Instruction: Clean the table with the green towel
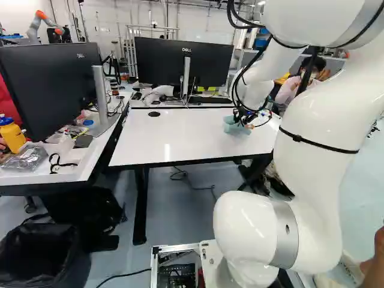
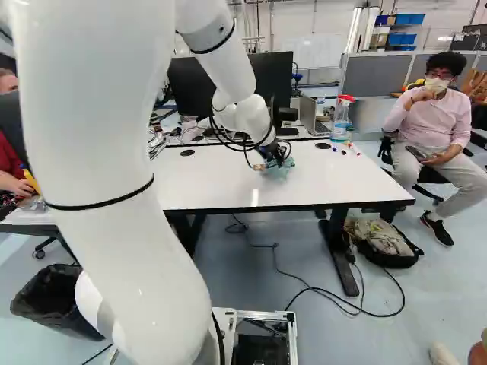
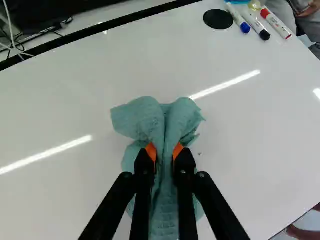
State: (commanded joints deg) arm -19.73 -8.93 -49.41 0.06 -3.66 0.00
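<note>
In the left base view, one white table [image 1: 180, 138] is stretching broadly from its left edge to the gripper [image 2: 274, 160], whose two fingers are pinching one green towel [image 2: 281, 172] over the table's right half. Beyond, one spray bottle [image 2: 342, 122] is standing near three markers [image 3: 254, 22].

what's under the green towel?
Glossy white tabletop shows around the crumpled green cloth towel, plus a tiny speck beside it. The patch directly beneath is covered by the folds, which the black two-finger gripper pinches; can't tell if dirt is there.
</note>
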